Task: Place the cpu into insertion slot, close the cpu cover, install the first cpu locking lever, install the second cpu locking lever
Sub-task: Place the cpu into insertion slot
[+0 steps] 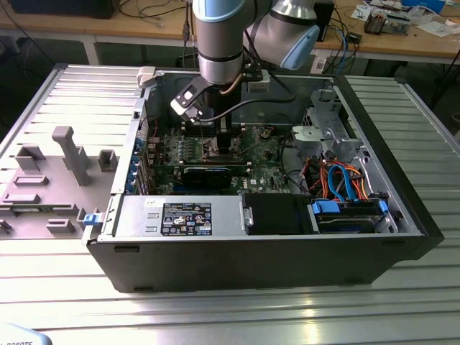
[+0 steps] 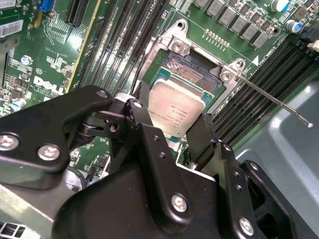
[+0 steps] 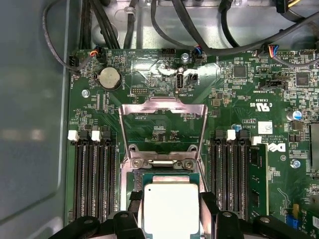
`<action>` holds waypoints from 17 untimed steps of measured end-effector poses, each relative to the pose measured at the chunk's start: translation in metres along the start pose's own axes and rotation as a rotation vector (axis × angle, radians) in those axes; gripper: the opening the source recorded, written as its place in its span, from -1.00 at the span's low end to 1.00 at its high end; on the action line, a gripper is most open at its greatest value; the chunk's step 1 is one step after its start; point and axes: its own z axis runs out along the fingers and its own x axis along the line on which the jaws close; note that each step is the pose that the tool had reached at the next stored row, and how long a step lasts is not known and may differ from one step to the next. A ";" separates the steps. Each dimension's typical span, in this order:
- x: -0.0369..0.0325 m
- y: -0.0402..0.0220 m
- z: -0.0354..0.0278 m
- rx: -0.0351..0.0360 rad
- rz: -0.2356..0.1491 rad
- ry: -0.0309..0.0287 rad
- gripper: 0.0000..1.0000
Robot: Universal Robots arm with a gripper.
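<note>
One of four steps is in hand inside the open computer case on the ribbed metal bench: the end effector has its black jaws drawn in on opposite edges of the cpu, holding it over the insertion slot in the green circuit board. The chip appears to hang just above the socket and somewhat off its centre. A strip of the dark contact field shows past one edge in both wrist views, so by this reading it is not yet seated. The cpu cover stands swung open on the far side of the socket from the jaws, board showing through its square window, and a thin locking lever juts free to one side. Finishing the placement looks to call for a level, square descent, edges matched to the socket's silver rim, with no tilt and little force. The cpu itself is a small flat square with a plain silver-grey metal top, matte, faintly printed and round-cornered.
</note>
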 end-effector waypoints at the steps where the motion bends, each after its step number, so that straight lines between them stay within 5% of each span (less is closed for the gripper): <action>1: 0.0012 0.0000 0.0009 0.0000 0.000 0.0001 0.08; 5: 0.0039 -0.0003 0.0045 0.0015 -0.001 -0.0064 0.08; 17: 0.0053 -0.0032 0.0123 0.0027 0.001 -0.0108 0.08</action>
